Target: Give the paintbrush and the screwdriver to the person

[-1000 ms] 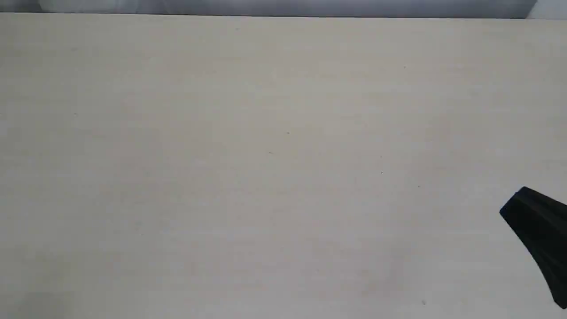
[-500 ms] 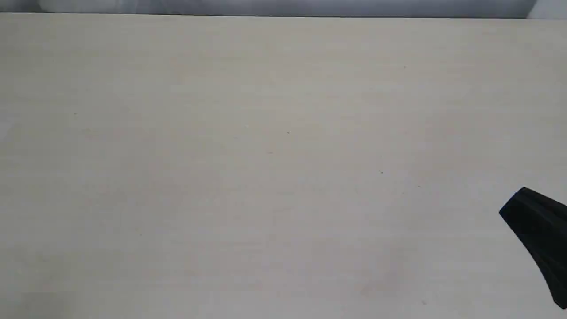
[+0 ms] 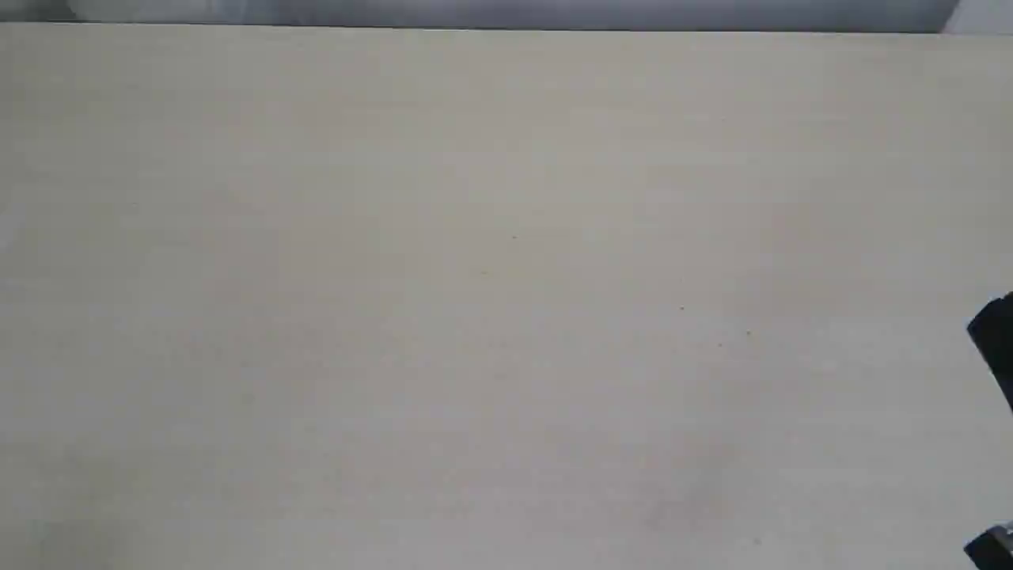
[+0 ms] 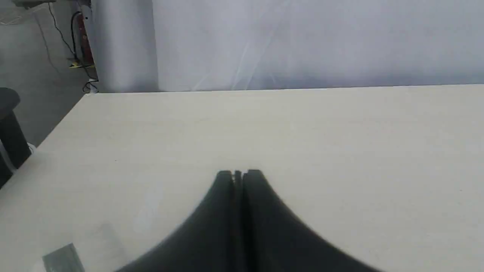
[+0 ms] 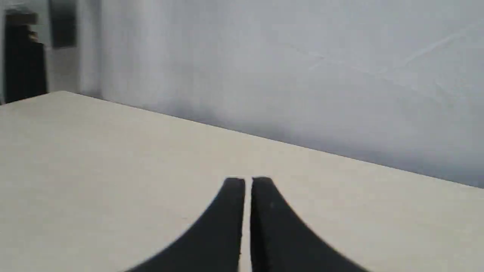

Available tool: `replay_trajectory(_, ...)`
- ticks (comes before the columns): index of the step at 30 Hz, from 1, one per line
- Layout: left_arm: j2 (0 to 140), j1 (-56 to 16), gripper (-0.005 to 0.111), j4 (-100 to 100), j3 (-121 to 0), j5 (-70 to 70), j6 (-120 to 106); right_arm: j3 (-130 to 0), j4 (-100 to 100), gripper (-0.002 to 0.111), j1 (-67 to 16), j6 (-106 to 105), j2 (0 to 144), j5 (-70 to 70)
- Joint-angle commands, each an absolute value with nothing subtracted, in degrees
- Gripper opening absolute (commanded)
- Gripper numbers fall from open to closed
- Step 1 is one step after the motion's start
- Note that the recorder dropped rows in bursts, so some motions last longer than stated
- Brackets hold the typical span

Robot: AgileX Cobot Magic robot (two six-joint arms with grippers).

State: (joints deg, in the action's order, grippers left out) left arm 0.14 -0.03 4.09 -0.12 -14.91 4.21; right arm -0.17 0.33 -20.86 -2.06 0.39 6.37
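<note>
The paintbrush, the screwdriver and the person are out of view in every frame. Only bare pale table [image 3: 475, 277] shows in the exterior view. My right gripper [image 3: 993, 332] pokes in as a black tip at that view's right edge. In the right wrist view the right gripper [image 5: 247, 180] is shut with a thin slit between its black fingers and nothing in it. My left gripper [image 4: 239, 173] is shut and empty above the table in the left wrist view; it does not show in the exterior view.
A grey-white curtain [image 4: 302, 41] hangs behind the table's far edge. In the left wrist view the table's corner [image 4: 89, 94] meets open floor with cables and a dark post [image 4: 11, 128]. A small grey patch [image 4: 62, 258] lies on the table.
The right gripper has drawn back toward the right edge of the exterior view and sits higher in it; only its tip shows now.
</note>
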Motion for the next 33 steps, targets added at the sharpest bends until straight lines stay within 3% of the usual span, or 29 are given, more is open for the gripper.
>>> replay_trajectory(1, 0.00, -0.40, 0.000, 4.03, 0.00, -14.29, 4.32, 0.00, -0.96, 0.004, -13.71, -2.33, 0.00, 8.21)
replay_trajectory(16, 0.00, -0.40, 0.000, 3.88, 0.00, -14.32, 4.32, 0.00, -0.96, 0.004, 4.19, -2.33, 0.00, 14.70)
replay_trajectory(33, 0.00, -0.40, 0.000, 3.88, 0.00, -14.19, 4.32, 0.00, -0.96, 0.004, 5.29, -2.10, 0.00, 16.10)
